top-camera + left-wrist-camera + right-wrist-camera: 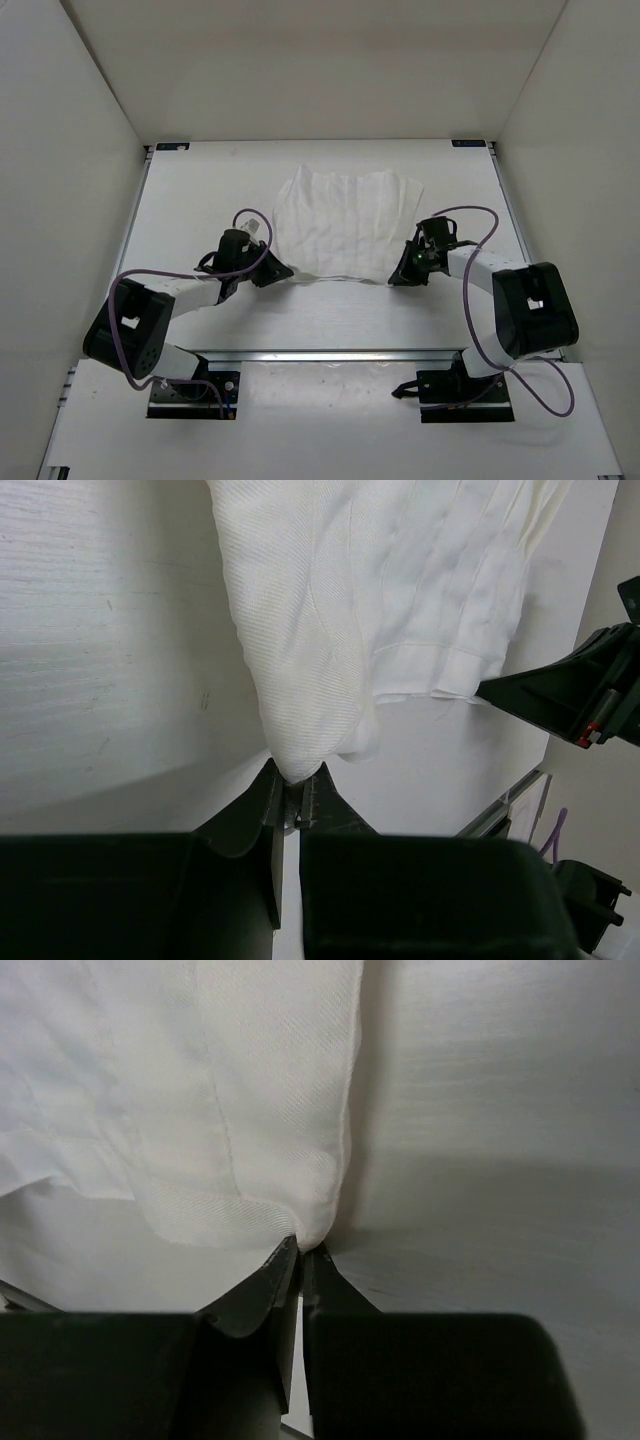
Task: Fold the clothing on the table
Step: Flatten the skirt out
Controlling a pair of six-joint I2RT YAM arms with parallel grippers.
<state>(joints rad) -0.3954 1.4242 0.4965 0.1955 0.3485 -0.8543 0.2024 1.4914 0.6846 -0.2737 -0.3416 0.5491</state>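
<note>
The white clothing lies wrinkled in the middle of the table. My left gripper is shut on the near left corner of the clothing; in the left wrist view the cloth bunches into a point between the closed fingertips of that gripper. My right gripper is shut on the near right corner. In the right wrist view the hemmed corner of the clothing is pinched at the tips of the right gripper. The right gripper's black fingers show at the edge of the left wrist view.
White walls enclose the table on three sides. A metal rail runs along the near edge in front of both arm bases. Purple cables loop beside each arm.
</note>
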